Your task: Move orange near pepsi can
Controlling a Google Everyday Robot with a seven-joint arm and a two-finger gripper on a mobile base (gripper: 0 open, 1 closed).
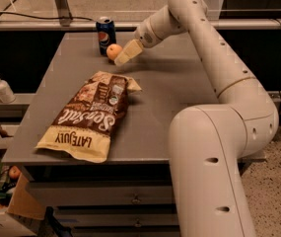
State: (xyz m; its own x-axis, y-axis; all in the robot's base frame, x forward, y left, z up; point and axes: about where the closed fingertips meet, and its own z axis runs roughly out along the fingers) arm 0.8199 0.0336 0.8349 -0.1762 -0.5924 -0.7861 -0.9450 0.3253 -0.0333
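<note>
At the far left, off the worktop, a white pump bottle stands upright on a low ledge. Below it, near the bottom left corner, an open cardboard box holds clutter, with a small reddish round fruit among it.

On the near left part of the grey worktop lies a brown and cream chip bag, flat, with its long side running from the near left edge toward the middle and its printing upside down to the camera.

Beyond the bag, at the far left of the worktop, the pepsi can stands upright close to the far edge. The orange sits on the worktop just beside the can, to its near right, almost touching it.

The gripper is right against the orange's right side, low over the worktop and tilted down to the left. It is open and has let the orange go.

From the gripper the white arm rises to the right, bends over the far right of the worktop and comes down into the big rounded links at the near right.
</note>
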